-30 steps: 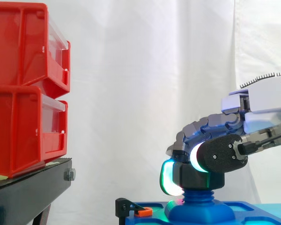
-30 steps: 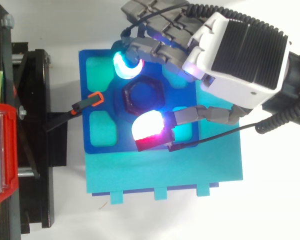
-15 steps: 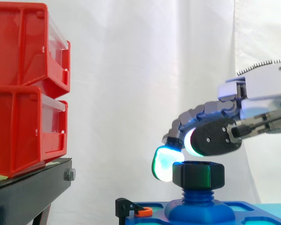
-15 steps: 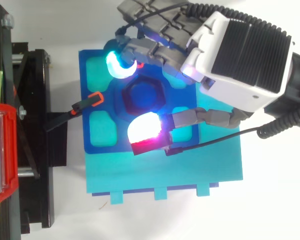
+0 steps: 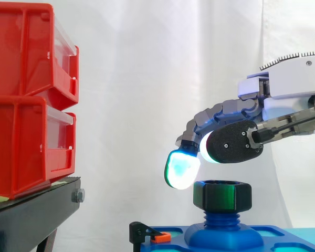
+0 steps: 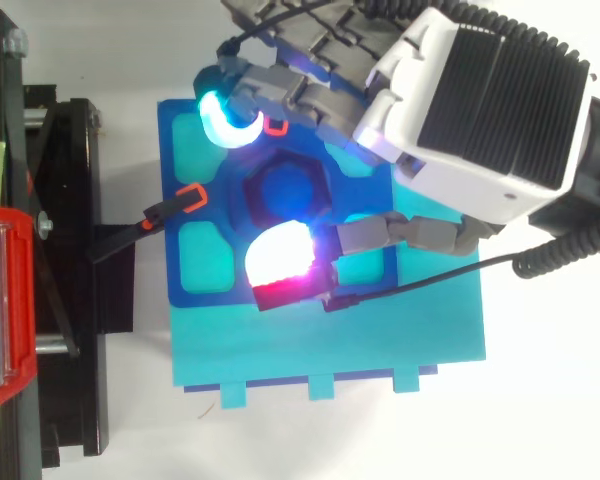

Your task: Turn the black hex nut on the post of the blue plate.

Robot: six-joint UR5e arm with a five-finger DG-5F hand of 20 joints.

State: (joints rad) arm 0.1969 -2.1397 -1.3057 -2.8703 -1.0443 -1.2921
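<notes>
"Two red bins (image 5: 26, 94), stacked on the black stand (image 5: 34, 210) at the far left, are the biggest things on my screens, well apart from the work," I tell the supervisor. "Next comes the hand (image 5: 289, 89), reaching in from the right."

"Is it holding the nut?"

"No. Its fingers are spread and loosely arched, gripping nothing. The glowing fingertips (image 5: 181, 168) hang just above the black hex nut (image 5: 222, 196), one on each side of it from overhead. I judge it is poised to drop and pinch the flats for a turn."

"And the nut itself?"

"Sitting on the blue post (image 5: 221, 218) in the middle of the blue plate (image 5: 278, 242), its top clear of the pads. An orange clip (image 6: 190, 193) sits by the plate's left edge, near the nut. I can't tell its purpose."

"Surroundings?"

"White curtain (image 5: 147, 79) behind and a white tabletop (image 6: 540, 400) beneath. A light teal base (image 6: 380, 340) carries the plate flat, which should keep the post upright while I twist."
</notes>
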